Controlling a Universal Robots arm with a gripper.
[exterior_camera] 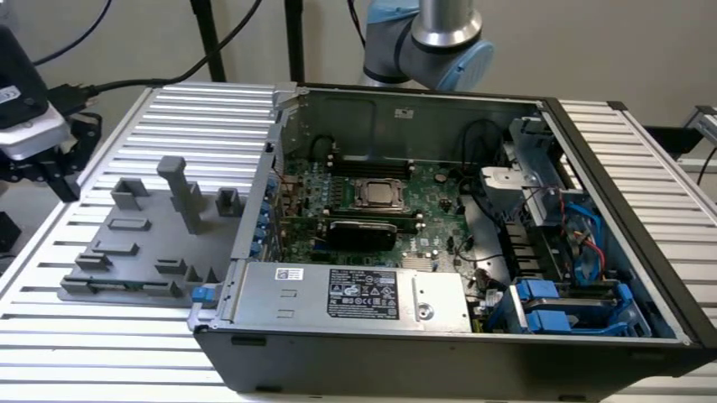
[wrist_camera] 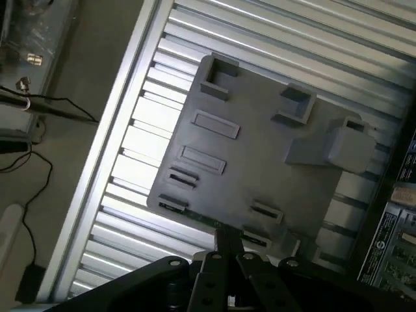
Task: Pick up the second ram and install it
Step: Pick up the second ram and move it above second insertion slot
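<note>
Tool: my black gripper, jaws closed | Position: over slotted edge of matte grey plastic fixture plate | Base: ribbed aluminium table

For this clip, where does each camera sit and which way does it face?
Exterior view: off the arm, raised above the table, looking down obliquely into the open computer case, with the grey fixture plate to the exterior view's left. The arm's joint shows behind the case, and the gripper is at the left edge.
Wrist view: on the wrist, looking down past the shut gripper onto the fixture plate and the table slats.
Shared: gripper, fixture plate, table.
</note>
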